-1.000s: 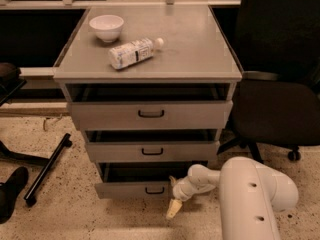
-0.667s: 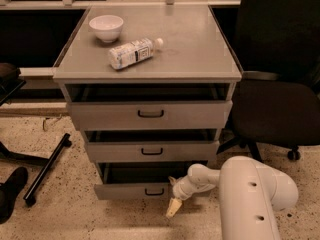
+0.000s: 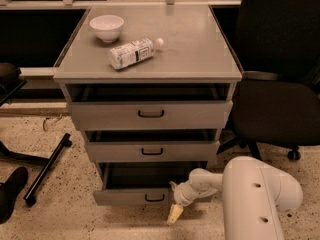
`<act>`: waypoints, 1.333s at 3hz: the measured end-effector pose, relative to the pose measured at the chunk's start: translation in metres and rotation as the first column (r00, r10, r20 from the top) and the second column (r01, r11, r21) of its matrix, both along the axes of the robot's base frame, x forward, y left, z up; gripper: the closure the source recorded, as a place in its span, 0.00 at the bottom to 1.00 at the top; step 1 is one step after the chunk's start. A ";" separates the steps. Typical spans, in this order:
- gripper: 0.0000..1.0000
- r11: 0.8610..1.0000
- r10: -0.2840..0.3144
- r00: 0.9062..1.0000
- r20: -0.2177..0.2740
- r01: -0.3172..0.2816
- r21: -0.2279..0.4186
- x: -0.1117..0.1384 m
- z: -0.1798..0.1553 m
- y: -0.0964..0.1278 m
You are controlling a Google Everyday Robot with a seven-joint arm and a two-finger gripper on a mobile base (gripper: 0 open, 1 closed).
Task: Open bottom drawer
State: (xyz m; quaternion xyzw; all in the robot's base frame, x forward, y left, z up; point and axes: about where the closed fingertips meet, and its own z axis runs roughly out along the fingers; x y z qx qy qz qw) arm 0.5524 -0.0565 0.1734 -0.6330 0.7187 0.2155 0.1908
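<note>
Far left, on the speckled floor (image 3: 75,219): a black bar (image 3: 47,168), slanting, in the same spot as a second ago. Next, the grey cabinet (image 3: 200,59), with a white bowl (image 3: 106,27) at the back left of its top. Just right of that, a plastic bottle (image 3: 134,53) lying on its side, cap toward the right rear — both unmoved.

Under the top, three drawer fronts, each narrower than the one above. Top drawer (image 3: 110,115) and middle drawer (image 3: 190,151) each slightly out, with dark gaps above them, matching the earlier view. Lowest and narrowest, the bottom drawer (image 3: 120,197) — partly pulled out, close to the floor, showing a wider dark gap above its front than a second ago. Sits a little further forward and lower in view now, its small black loop handle (image 3: 154,198) likewise.

Just right of that handle, in front of the drawer's right end, the gripper (image 3: 175,213): pale tip pointing down toward the floor, also a touch lower in view than before. Open; cannot tell whether touching the handle or the drawer front.

Behind it to the right, the white arm (image 3: 250,199), bulky, filling the lower right corner much as before. Far right, a black office chair (image 3: 275,109) beside the cabinet, not shifted.
</note>
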 end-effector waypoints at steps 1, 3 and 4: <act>0.00 1.000 -0.001 1.000 -0.017 0.001 0.008 -0.009 0.000 -0.001; 0.00 0.999 -0.041 0.999 -0.036 0.041 0.020 -0.034 0.000 -0.008; 0.00 0.999 -0.041 0.999 -0.036 0.041 0.020 -0.033 0.005 -0.008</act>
